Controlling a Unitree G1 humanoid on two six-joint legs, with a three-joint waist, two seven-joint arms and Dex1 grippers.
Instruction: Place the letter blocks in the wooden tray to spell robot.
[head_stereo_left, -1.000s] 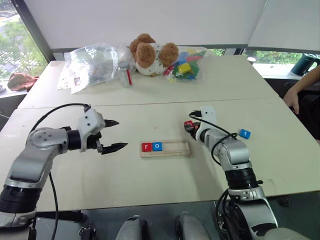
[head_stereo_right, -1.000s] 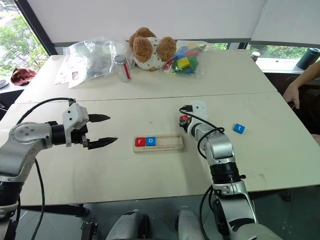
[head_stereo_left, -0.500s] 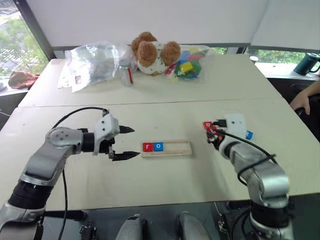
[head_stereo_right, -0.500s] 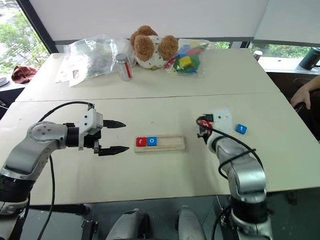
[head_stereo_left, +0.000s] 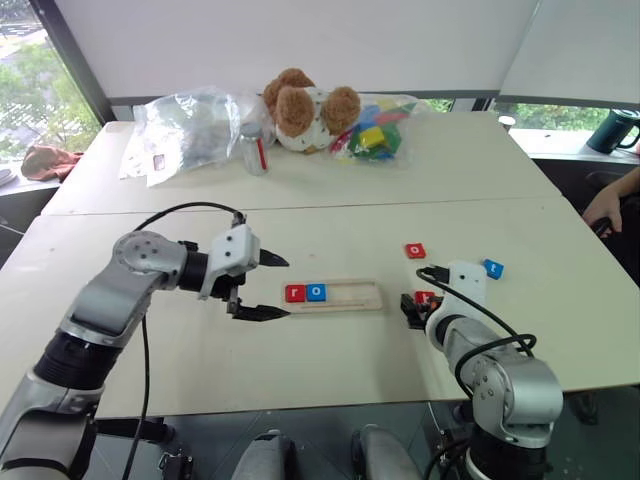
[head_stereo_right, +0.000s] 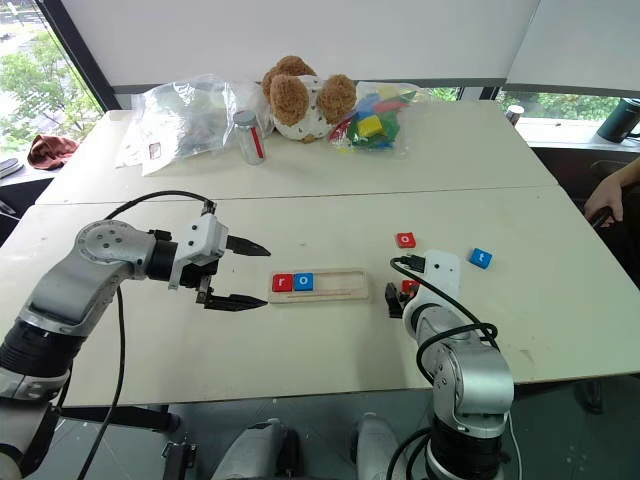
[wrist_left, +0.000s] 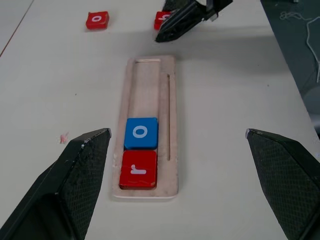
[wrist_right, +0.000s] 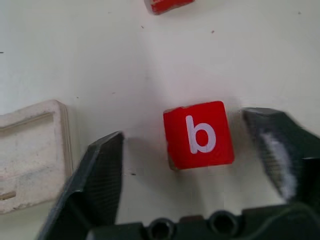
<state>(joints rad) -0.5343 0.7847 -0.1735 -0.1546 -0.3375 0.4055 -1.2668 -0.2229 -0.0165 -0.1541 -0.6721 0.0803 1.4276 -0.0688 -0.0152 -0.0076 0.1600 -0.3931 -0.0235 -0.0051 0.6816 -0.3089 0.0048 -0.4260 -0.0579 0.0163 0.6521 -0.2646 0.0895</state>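
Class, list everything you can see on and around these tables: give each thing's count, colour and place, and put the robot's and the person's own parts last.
wooden tray: 1, pale, near table, centre.
letter blocks: 5; red r and blue o in the tray's left end; red o, blue t and red b on the table to its right.
teddy bear: 1, brown and white, far table.
toy blocks: bagged, multicoloured, right of the bear.
plastic bag: 1, clear, left of the bear.
jar: 1, clear, beside the bag.
mug: 1, dark, far right.
left gripper: open, left of the tray.
right gripper: open, around b.
person's hand: right edge.
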